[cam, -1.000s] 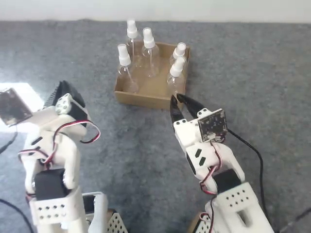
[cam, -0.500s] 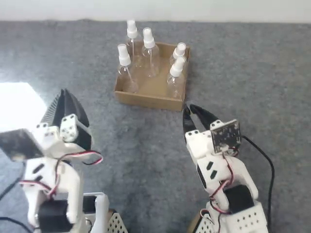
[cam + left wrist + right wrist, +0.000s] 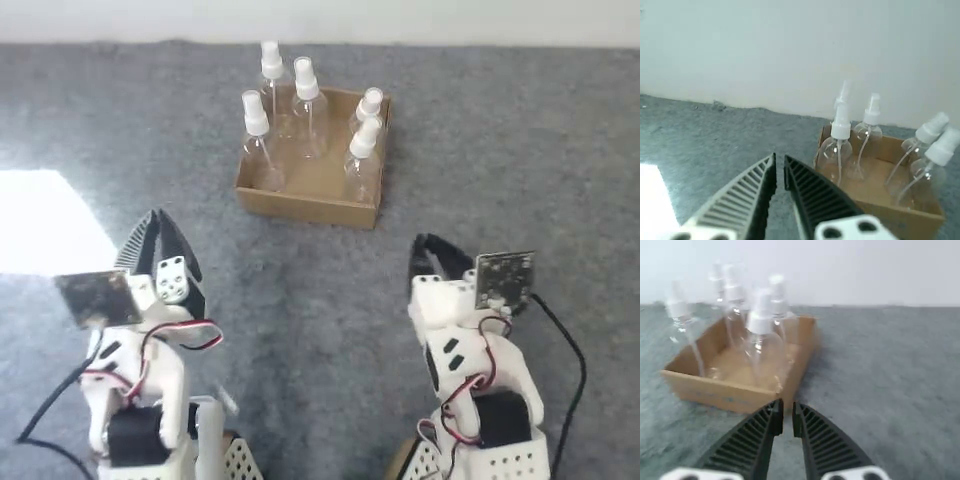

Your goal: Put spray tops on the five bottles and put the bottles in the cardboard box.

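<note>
A cardboard box [image 3: 300, 200] sits at the far middle of the grey table. Several clear bottles stand upright in it, each with a white spray top, such as the front-left bottle [image 3: 258, 135] and the front-right bottle [image 3: 362, 152]. My left gripper [image 3: 156, 232] is near the front left, well short of the box, shut with nothing in it. My right gripper [image 3: 430, 250] is at the front right, also shut and empty. The left wrist view has the left gripper [image 3: 780, 160] pointing to the left of the box [image 3: 890, 207]. The right wrist view has the right gripper [image 3: 787, 405] just short of the box [image 3: 725, 390].
A bright white patch [image 3: 45, 225] lies on the table at the left. A pale wall [image 3: 790, 45] rises behind the box. Grey table surface [image 3: 520, 150] stretches open to the right of the box and between the arms.
Both arms have drawn back from the box toward the near edge. The right gripper was at the box's front right corner and is now clear of it.
</note>
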`<move>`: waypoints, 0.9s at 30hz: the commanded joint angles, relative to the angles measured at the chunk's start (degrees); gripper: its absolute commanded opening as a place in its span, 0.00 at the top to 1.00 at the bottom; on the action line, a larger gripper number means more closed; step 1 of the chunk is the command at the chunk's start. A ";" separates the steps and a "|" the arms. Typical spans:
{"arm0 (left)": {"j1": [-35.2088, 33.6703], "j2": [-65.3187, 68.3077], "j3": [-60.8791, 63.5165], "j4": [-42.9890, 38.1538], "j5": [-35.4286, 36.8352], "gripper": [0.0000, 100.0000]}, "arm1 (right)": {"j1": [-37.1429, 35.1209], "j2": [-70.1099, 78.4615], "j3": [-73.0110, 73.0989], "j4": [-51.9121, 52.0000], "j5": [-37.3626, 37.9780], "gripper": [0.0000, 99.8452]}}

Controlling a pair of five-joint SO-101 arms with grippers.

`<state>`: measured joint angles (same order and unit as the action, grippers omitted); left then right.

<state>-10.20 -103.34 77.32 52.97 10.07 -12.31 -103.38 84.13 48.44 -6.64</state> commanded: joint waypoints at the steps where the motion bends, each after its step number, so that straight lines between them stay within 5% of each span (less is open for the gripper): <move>1: 0.18 -1.05 2.59 -0.88 -1.05 0.88 | 3.12 -0.66 1.23 3.12 -1.23 0.99; 7: -0.18 -1.05 10.42 -0.88 -1.23 0.77 | 3.12 -0.66 6.33 4.53 -1.23 0.99; 18: 0.26 -0.97 19.21 -2.73 -1.41 0.77 | 3.21 -0.66 12.31 4.62 -1.14 0.99; 27: 0.26 -0.88 19.21 5.98 -1.41 0.77 | 3.12 -0.66 12.31 12.97 -1.14 0.99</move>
<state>-9.93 -103.34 97.10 56.22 9.10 -10.29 -103.30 95.21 57.05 -7.25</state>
